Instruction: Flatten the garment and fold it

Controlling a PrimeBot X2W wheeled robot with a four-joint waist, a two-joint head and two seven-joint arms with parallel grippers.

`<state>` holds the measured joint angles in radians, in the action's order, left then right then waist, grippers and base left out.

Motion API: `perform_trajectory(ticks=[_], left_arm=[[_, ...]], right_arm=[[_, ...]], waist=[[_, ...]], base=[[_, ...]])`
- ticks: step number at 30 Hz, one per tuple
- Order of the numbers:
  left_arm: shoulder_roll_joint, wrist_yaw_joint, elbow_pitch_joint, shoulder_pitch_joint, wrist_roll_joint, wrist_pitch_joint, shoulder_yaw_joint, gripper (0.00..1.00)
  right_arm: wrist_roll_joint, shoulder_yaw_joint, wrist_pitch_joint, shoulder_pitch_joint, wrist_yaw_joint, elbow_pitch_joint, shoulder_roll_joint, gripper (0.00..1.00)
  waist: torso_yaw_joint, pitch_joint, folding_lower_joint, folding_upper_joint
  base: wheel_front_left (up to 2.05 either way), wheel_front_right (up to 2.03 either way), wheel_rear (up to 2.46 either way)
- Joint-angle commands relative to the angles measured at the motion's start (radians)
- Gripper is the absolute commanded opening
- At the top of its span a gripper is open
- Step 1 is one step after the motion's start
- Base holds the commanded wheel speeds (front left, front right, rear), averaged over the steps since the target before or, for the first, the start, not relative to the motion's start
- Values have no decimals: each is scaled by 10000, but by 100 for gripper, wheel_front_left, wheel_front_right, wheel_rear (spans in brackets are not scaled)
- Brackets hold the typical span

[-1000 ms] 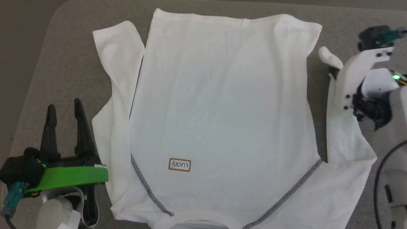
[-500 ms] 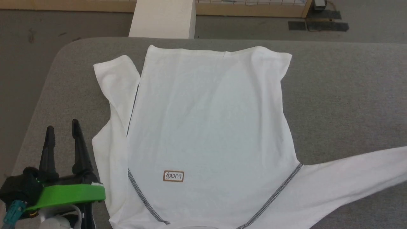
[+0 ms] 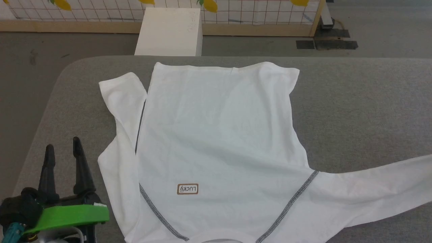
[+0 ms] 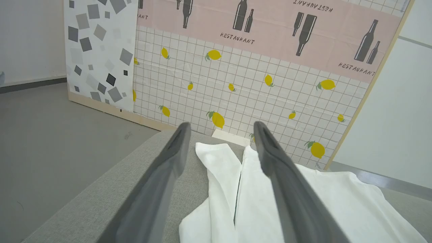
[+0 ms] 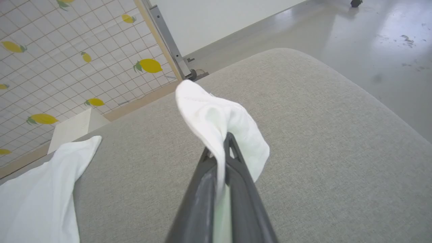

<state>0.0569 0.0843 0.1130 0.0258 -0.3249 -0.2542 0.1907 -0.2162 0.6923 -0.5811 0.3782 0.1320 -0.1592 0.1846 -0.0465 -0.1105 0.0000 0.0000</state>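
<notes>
Just to the right of the left claw (image 3: pixel 62 142), the white shirt (image 3: pixel 216 135) lies spread flat on the grey table (image 3: pixel 354 111), its folded-in sleeve nearest the claw's fingers, which are spread wide and hold nothing. Over the right claw (image 5: pixel 222 148), pressed together, drapes the cuff (image 5: pixel 209 111) of the outstretched sleeve, pinched between its fingers above the table.

The garment (image 3: pixel 216 135) lies on the worktop (image 3: pixel 354 111); a box (image 3: pixel 170 32) stands behind it, the left gripper (image 3: pixel 62 143) to its left.
</notes>
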Motion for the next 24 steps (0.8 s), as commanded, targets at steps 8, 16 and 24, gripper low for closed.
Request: perform_trajectory(ticks=[8, 16, 24], left_arm=[[-59, 59, -18, 128, 106, -76, -28, 100], [-62, 101, -49, 148, 118, -76, -84, 100], [-64, 140, -93, 25, 53, -76, -181, 100]], right_arm=[[-1528, -4046, -989, -620, -13, 2414, -104, 0], [-2577, -7303, -1620, -476, -13, 3259, -408, 0], [-3039, -9684, -973, 690, -13, 1659, -1116, 0]], waist=[[-159, 159, 0, 0], [-404, 258, 0, 0], [-795, 76, 0, 0]], base=[[0, 0, 0], [0, 0, 0], [0, 0, 0]])
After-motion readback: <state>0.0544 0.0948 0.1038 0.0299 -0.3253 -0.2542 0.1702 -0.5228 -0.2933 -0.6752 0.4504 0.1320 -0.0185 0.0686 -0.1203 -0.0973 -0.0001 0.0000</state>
